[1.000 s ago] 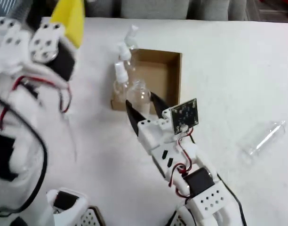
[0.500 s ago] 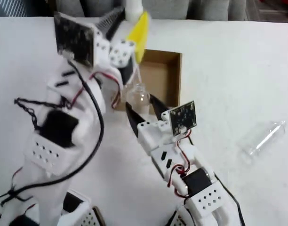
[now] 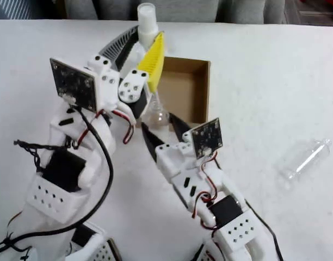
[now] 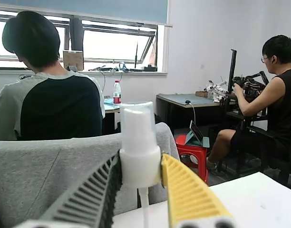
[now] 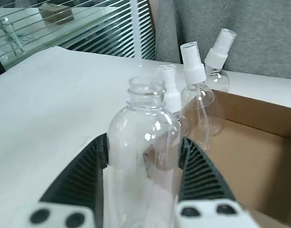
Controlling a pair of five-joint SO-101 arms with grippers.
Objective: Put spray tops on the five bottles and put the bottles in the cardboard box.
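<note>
1. Progress, capped stock: three capped bottles (image 5: 195, 102) stand close together at the far corner of the cardboard box (image 3: 185, 89). Their bases are hidden, so it cannot be told whether they stand inside it or against its wall.
2. Progress, bottle in hand: an open-necked bottle (image 5: 144, 123) stands upright on the worktop (image 3: 264, 65), just beside the near wall of the box. The right pincer (image 5: 143, 145) is closed on its body, one black finger on each side.
3. Progress, part in hand: the left pincer (image 4: 140, 164) clamps a white spray top (image 4: 138, 142) between its grey and yellow fingers, with the thin dip tube hanging below. The top is not yet seated on the open neck.
4. Progress, remaining stock: an uncapped bottle (image 3: 304, 159) lies on its side, well apart from the box, on the right arm's side of the worktop.
5. Judgement: roughly the middle of the task. Two bottles need tops, and at least those two must go into the box.
6. Pose, left arm: raised and folded, with the pincer held high over the box's far edge and pointing outward.
7. Pose, right arm: stretched low across the worktop, with the pincer level at bottle height.
</note>
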